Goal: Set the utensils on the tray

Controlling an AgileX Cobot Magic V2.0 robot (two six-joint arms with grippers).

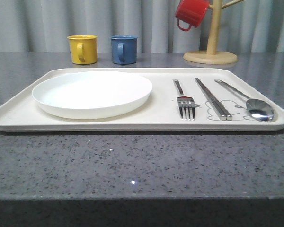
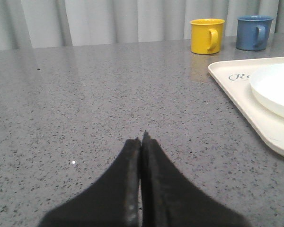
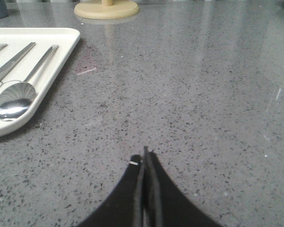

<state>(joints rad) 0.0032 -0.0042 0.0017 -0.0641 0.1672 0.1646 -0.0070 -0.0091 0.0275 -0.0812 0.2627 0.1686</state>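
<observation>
Lying apart: spoon, closed fingers.

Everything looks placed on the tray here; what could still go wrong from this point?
1. The spoon lies close to the tray rim's right corner; a bump could tip it off.
2. The chopsticks lie loose and close beside the fork, so a nudge could scatter them.
3. Both grippers, left and right, sit shut and low over the counter, where a sideways sweep could hit the tray.

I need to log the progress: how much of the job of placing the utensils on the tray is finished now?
It looks finished. The white plate, fork, chopsticks and spoon all lie on the cream tray. Nothing is in hand: the left gripper and right gripper are shut and empty over bare counter. No utensil appears left off the tray.
</observation>
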